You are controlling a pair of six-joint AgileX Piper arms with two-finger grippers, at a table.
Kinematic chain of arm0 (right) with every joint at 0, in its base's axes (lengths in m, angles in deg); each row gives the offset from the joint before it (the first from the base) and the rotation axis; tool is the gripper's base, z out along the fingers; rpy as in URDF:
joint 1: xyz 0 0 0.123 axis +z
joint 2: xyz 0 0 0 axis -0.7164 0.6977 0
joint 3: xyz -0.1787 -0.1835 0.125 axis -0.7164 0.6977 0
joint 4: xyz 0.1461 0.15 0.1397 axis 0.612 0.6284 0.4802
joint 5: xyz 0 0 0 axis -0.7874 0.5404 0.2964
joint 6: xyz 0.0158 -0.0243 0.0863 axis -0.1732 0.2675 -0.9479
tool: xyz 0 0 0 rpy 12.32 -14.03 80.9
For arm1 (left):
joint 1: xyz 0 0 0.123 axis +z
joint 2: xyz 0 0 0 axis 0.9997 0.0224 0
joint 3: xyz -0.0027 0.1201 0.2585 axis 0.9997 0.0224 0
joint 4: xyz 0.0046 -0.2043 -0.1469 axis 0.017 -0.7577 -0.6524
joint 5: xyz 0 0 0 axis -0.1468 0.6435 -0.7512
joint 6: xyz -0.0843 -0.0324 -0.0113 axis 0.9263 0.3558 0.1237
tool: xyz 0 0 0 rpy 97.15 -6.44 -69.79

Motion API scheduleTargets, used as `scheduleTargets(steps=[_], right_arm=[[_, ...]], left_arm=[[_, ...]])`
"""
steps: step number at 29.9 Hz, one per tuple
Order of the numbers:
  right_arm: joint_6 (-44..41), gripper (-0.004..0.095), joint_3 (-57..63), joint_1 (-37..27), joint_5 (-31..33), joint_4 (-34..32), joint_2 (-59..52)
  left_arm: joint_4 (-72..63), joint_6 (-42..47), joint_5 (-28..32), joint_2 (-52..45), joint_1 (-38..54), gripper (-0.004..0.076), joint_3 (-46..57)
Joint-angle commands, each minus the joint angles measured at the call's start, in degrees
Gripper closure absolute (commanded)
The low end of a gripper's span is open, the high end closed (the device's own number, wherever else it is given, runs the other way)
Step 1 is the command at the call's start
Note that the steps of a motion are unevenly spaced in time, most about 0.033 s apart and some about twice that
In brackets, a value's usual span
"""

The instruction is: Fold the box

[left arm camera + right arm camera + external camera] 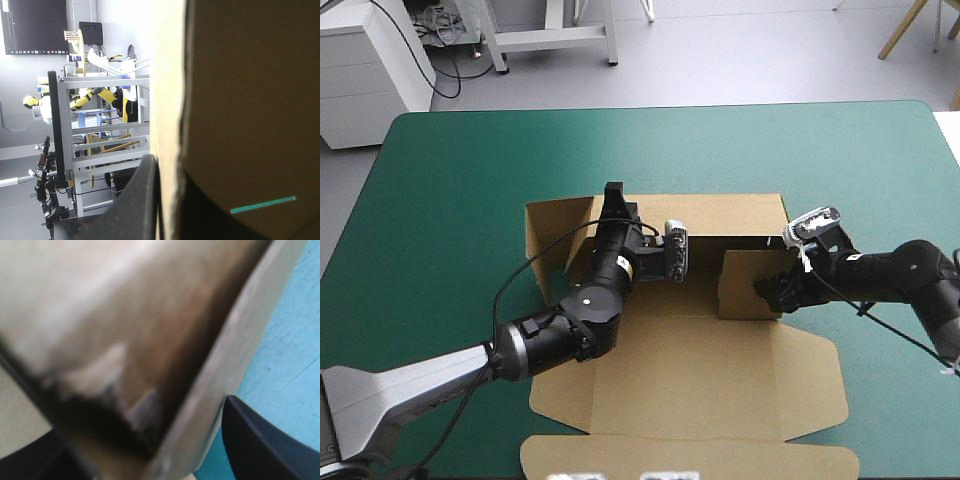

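The brown box lies open in the middle of the teal-green table, its floor flat and its far wall raised. My left gripper reaches over that far wall near its left end. In the left wrist view the wall's edge runs upright between my fingers, so the left gripper is shut on the box. My right gripper is closing on the small right side flap, which stands up. In the right wrist view the board fills the gap between the black fingers, and the right gripper is not yet shut on it.
The box's lid lies flat at the table's near edge. A left flap and a right flap spread onto the teal-green cover. Bare cover lies along the far side and to the left.
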Motion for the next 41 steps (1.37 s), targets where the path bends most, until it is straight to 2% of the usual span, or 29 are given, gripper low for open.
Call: scheduleTargets(steps=[1, 5, 9, 13, 14, 17, 22, 33, 35, 37, 41], right_arm=[[0.7, 0.0318, -1.1, 0.2, -6.6, 4.5, -1.6], [4.3, 0.0434, -1.1, 0.2, -10.0, 6.7, -1.6], [7.1, 0.0655, -1.1, 0.3, -9.7, 7.5, -1.6], [8.0, 0.0903, -1.1, 3.1, -9.7, 6.1, -1.6], [8.0, 0.0926, -1.1, 4.1, -10.1, 5.9, -1.6], [7.2, 0.0904, -1.1, 7.8, -12.0, 3.9, -1.6], [-5.3, 0.0904, -1.1, 11.0, -17.6, -4.5, -1.6], [-14.5, 0.0905, -1.1, 11.0, -16.8, -5.4, -1.6], [-15.2, 0.0905, -1.1, 11.0, -16.4, -5.4, -1.6], [-15.2, 0.0905, -1.1, 11.0, -15.8, -5.4, -1.6], [-15.2, 0.0907, -1.1, 11.0, -15.3, -5.4, -1.6]], left_arm=[[-4.1, 0.8, 1.3, -0.6, -0.6, 0.0734, -0.5], [-4.1, 0.8, 1.3, -0.6, -0.6, 0.0734, -0.5], [-4.1, 0.8, 1.3, -0.6, -0.6, 0.0734, -0.5], [-4.1, 0.8, 1.3, -0.6, -0.6, 0.0734, -0.5], [-4.1, 0.8, 1.3, -0.6, -0.6, 0.0734, -0.5], [-4.1, 0.8, 1.3, -0.6, -0.6, 0.0734, -0.5], [-4.1, 0.8, 1.3, -0.6, -0.6, 0.0734, -0.5], [-4.1, 1.1, 1.3, -0.6, -0.6, 0.0715, -0.5], [-4.0, 1.1, 1.3, -0.6, -0.6, 0.0673, -0.5], [-3.5, 1.1, 1.3, -0.6, -0.6, 0.0587, -0.5], [-0.5, 2.2, 1.3, -0.6, -0.6, 0.0352, -0.5]])
